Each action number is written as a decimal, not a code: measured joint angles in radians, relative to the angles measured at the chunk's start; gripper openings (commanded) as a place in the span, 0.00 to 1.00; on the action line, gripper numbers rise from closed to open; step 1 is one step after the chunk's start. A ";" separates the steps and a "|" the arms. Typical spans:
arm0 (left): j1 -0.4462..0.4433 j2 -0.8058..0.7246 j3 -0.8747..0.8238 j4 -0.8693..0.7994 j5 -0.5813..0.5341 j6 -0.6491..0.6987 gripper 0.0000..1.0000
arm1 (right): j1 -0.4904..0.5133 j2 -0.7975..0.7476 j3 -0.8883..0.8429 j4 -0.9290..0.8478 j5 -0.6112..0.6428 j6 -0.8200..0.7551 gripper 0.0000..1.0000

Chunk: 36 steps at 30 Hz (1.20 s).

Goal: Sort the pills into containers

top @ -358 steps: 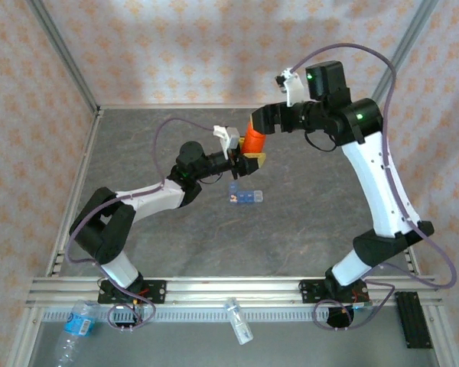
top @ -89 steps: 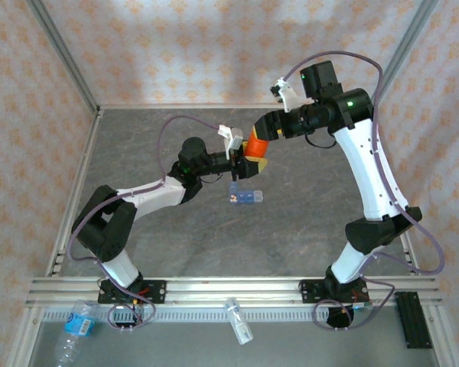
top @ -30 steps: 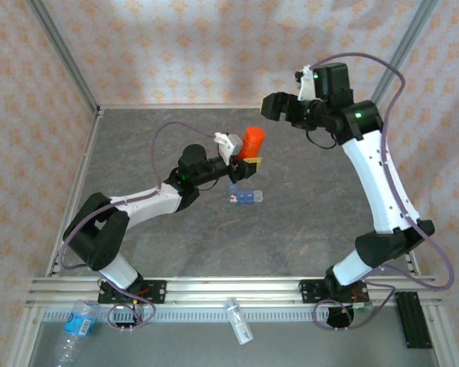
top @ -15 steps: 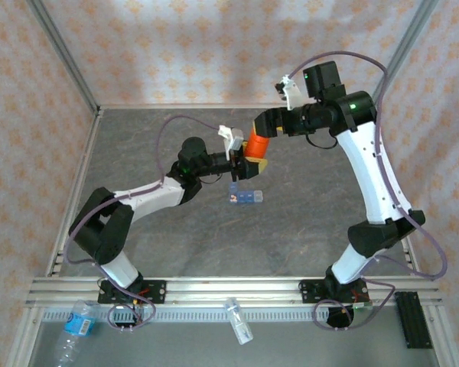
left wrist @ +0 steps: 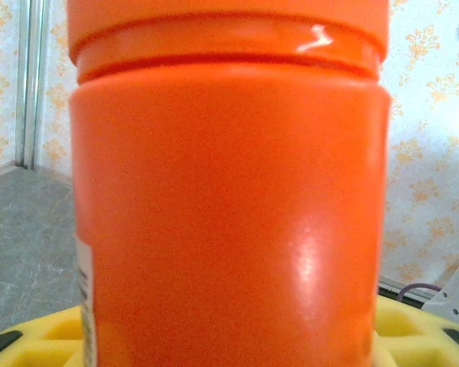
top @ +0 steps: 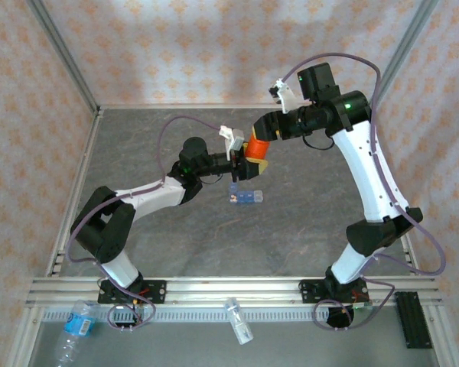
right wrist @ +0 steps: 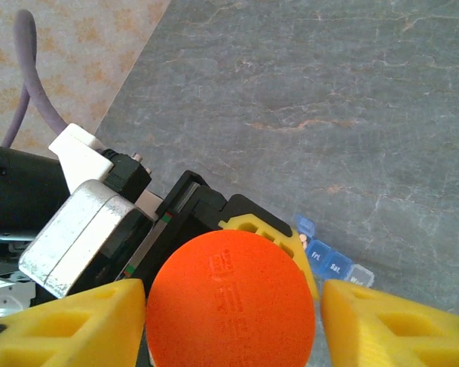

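An orange vial point(top: 252, 148) stands upright above the table's middle, with my left gripper point(top: 248, 159) shut on its lower body. In the left wrist view the vial point(left wrist: 229, 199) rises between yellow fingers point(left wrist: 30, 340). My right gripper point(right wrist: 231, 321) comes from above and straddles the vial's orange cap point(right wrist: 231, 302). Its left finger point(right wrist: 69, 325) touches the cap, while a thin gap remains at the right one. The containers, a blue compartment strip point(top: 245, 196), lie on the table just below the vial. In the right wrist view the strip point(right wrist: 333, 261) has a small tan pill point(right wrist: 302, 238) at its open end.
A clear water bottle point(top: 75, 327) and a small clear bottle point(top: 239, 321) lie on the front ledge beyond the rails. A black block point(top: 413, 319) sits at the front right. Metal frame posts point(top: 61, 53) and papered walls enclose the grey table point(top: 306, 222).
My right gripper, which stood open above the vial a second ago, has come down over the cap and narrowed its jaws. The left gripper still holds the vial.
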 measured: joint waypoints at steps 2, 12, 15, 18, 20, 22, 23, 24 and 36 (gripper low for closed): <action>0.000 0.000 0.000 0.000 0.000 0.000 0.00 | 0.003 0.000 -0.008 0.000 -0.003 -0.002 0.59; 0.001 0.000 0.003 -0.041 -0.007 0.009 0.00 | 0.008 -0.017 -0.092 0.052 0.005 0.023 0.43; 0.001 0.000 0.003 -0.060 -0.026 0.027 0.00 | 0.009 -0.034 -0.135 0.092 0.018 0.058 0.39; 0.001 0.000 -0.002 -0.078 -0.062 0.050 0.00 | 0.014 -0.053 -0.189 0.153 0.043 0.114 0.38; 0.001 -0.001 -0.012 -0.085 -0.093 0.068 0.00 | 0.024 -0.067 -0.234 0.200 0.070 0.164 0.38; 0.001 -0.005 -0.028 -0.099 -0.129 0.091 0.00 | 0.040 -0.077 -0.277 0.245 0.108 0.216 0.38; 0.001 -0.010 -0.039 -0.103 -0.147 0.103 0.00 | 0.051 -0.082 -0.299 0.271 0.130 0.244 0.38; 0.001 -0.014 -0.050 -0.107 -0.169 0.117 0.00 | 0.061 -0.087 -0.321 0.296 0.150 0.272 0.38; -0.016 -0.036 -0.087 -0.120 -0.347 0.213 0.00 | 0.103 -0.108 -0.401 0.420 0.259 0.439 0.57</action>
